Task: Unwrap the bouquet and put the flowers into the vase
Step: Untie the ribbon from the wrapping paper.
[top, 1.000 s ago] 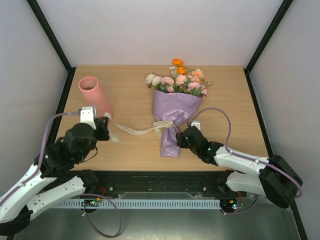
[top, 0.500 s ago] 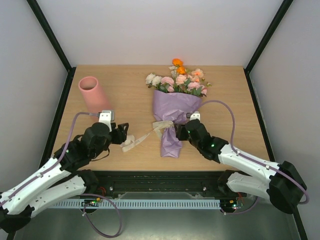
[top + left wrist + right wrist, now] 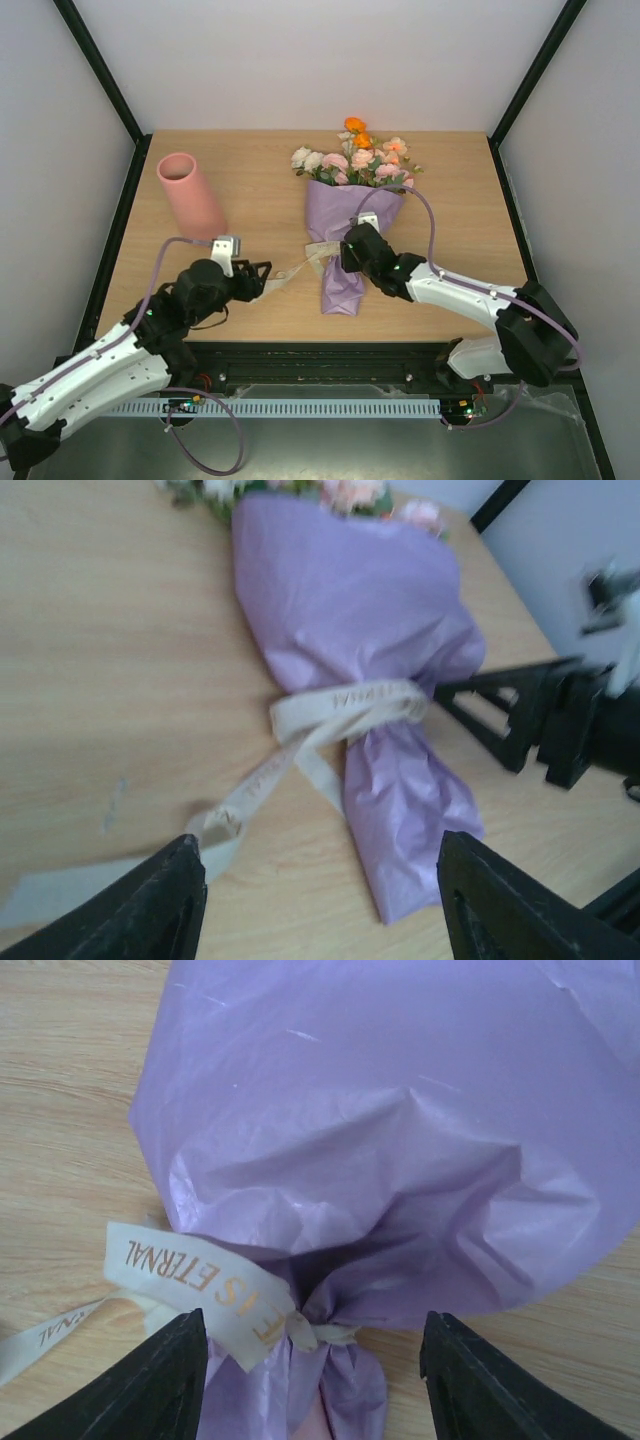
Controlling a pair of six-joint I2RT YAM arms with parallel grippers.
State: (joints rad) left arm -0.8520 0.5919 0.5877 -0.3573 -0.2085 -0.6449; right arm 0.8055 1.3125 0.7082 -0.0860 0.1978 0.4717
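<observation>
now the left claw (image 3: 318,860) is wide open by the loose ribbon (image 3: 252,788) end. the right claw (image 3: 312,1330) sits half open around the bouquet (image 3: 380,1140) neck.

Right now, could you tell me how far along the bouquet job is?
Done: the cream ribbon has loose tails, though a band still circles the glossy lilac wrapping paper. In hand: the left gripper is open by a tail, the right gripper open over the tied neck. Left: the pink, cream and orange flowers are still wrapped; the salmon-pink cylinder vase holds none.
</observation>
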